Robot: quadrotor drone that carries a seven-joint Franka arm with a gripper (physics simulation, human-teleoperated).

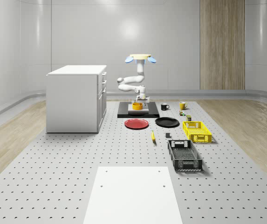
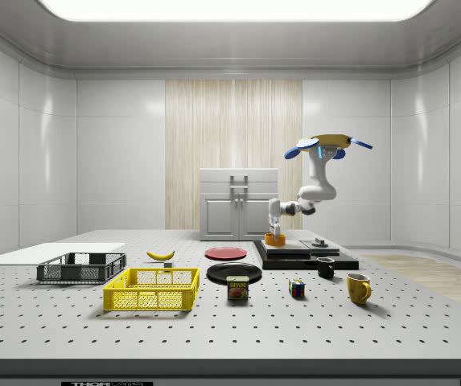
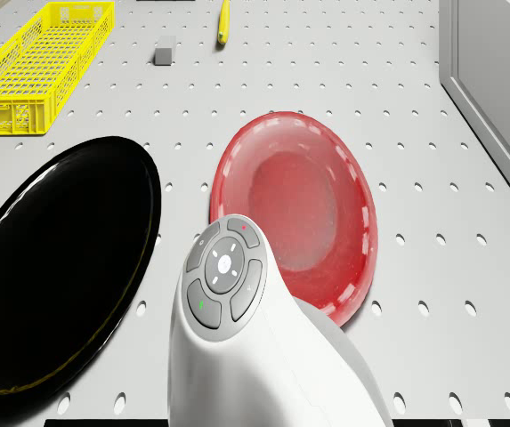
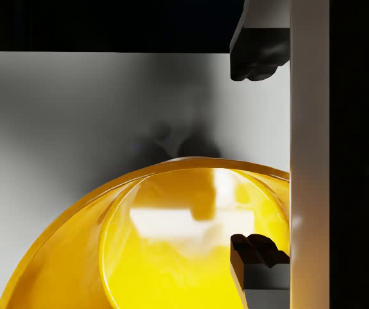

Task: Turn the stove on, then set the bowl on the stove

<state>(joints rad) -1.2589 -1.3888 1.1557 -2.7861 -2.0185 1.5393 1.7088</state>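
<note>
The yellow bowl [image 1: 137,106] sits mouth-up on the pale plate of the stove [image 1: 138,111], a black slab on the perforated desk [image 1: 68,158] beside the white cabinet [image 1: 76,98]. In the wrist view the bowl's [image 4: 171,251] glossy inside is seen from above, one fingertip [image 4: 256,251] inside the rim and the other beyond it — the claw [image 4: 256,154] is open astride the bowl's wall. From the side, the claw [image 2: 274,232] reaches straight down onto the bowl [image 2: 274,239] at the stove's [image 2: 294,253] left end, the arm bent under the drone [image 2: 330,145], which hovers above the stove.

The drone view looks down past the arm at a red plate [image 3: 295,213] and a black plate [image 3: 50,267] lying side by side, a yellow crate [image 3: 36,67] farther off. The side view alone makes the small things readable: a tin [image 2: 238,288] labelled SPAM, a coloured cube [image 2: 296,288], a black mug [image 2: 325,268], a yellow mug [image 2: 358,288], a banana [image 2: 161,255] and a black crate [image 2: 81,268].
</note>
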